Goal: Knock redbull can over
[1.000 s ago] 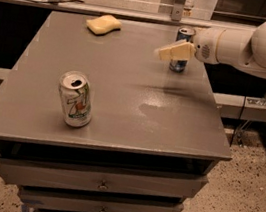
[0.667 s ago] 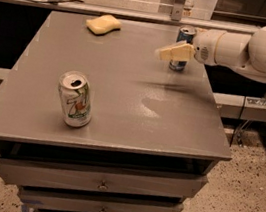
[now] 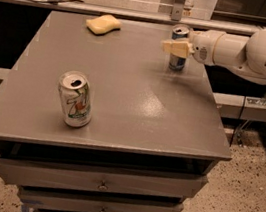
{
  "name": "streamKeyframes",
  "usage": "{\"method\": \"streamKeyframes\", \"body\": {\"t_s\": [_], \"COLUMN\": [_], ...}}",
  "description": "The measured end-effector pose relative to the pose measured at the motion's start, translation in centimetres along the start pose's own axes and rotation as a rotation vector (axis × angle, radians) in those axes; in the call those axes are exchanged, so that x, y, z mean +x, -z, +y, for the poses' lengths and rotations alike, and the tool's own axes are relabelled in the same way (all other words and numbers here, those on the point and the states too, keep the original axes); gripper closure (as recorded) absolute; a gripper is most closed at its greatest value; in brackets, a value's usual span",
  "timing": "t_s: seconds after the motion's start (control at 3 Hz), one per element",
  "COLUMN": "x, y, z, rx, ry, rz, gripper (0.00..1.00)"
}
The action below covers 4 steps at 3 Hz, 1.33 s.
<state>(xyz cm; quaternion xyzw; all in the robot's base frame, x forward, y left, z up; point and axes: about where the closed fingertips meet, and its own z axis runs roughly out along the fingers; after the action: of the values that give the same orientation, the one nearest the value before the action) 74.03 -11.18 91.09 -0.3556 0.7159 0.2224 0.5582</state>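
The gripper (image 3: 173, 47), fingers still closing, hung mid-height at the upright slim can (image 3: 176, 62), which stood just behind them.

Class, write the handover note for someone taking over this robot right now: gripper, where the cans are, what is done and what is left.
Gripper: held level over the far right of the table, tip pointing left, crossing in front of the redbull can. Contact with the can cannot be told.
Redbull can: upright near the far right edge.
7UP can: upright, near left. It is not the target.
Sponge: at the far edge, left of the redbull can.
Done: gripper brought to the can.
Left: grasp the redbull can, probably to lift it.
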Motion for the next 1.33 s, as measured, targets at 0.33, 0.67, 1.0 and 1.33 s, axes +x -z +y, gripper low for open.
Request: {"method": "streamKeyframes", "body": {"t_s": [0.33,0.67,1.0,1.33], "x": [-2.2,-5.9,-8.0,-8.5], "y": [-0.2,-1.0,-2.7,-3.6], "z": [0.3,2.9,8.9,14.0], "rx": [-0.031,-0.134,-0.298,-0.388], "ry": [0.039,0.179,0.427,0.72], "rz": [0.006,0.039,0.125,0.24], "gripper": [0.64,0.87,1.0,1.0]}}
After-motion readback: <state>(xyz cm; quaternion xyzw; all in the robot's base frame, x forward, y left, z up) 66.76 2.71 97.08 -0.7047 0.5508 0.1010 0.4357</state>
